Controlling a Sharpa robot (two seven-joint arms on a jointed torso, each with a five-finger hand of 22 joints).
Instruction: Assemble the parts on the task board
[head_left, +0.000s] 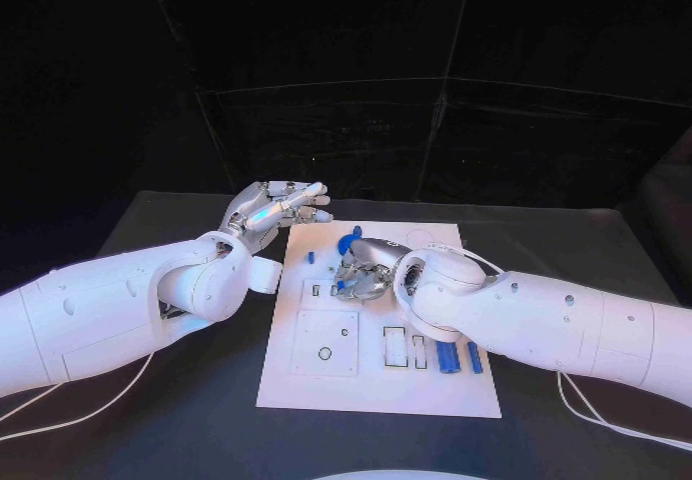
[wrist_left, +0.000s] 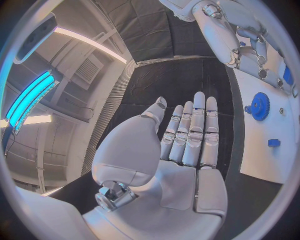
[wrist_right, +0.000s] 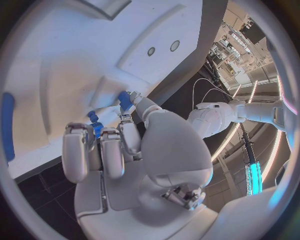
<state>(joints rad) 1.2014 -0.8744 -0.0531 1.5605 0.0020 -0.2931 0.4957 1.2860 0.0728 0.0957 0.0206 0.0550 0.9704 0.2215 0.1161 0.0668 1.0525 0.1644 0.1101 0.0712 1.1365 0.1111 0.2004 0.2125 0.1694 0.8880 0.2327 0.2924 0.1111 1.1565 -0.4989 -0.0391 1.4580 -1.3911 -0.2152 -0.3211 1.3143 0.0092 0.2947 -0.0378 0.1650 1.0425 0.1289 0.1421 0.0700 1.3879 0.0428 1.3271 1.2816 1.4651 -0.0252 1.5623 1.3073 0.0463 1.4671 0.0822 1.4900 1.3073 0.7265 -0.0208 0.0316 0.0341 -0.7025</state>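
Right hand (head_left: 364, 272) at frame centre pinching small blue part (wrist_right: 125, 99) over white board (head_left: 325, 385), blue gear (head_left: 348, 243) beside, blue bars (head_left: 459, 357) lower right, left hand (head_left: 274, 212) spread flat, empty, upper left off board.

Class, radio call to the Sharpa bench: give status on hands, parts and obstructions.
Left hand open, off the task board's edge. Right hand pinching a small blue part over the board. Blue gear lies nearby. Nothing blocking.

Glossy white arms (head_left: 101, 310), silver hand (head_left: 274, 212), thin white cables (head_left: 72, 410)
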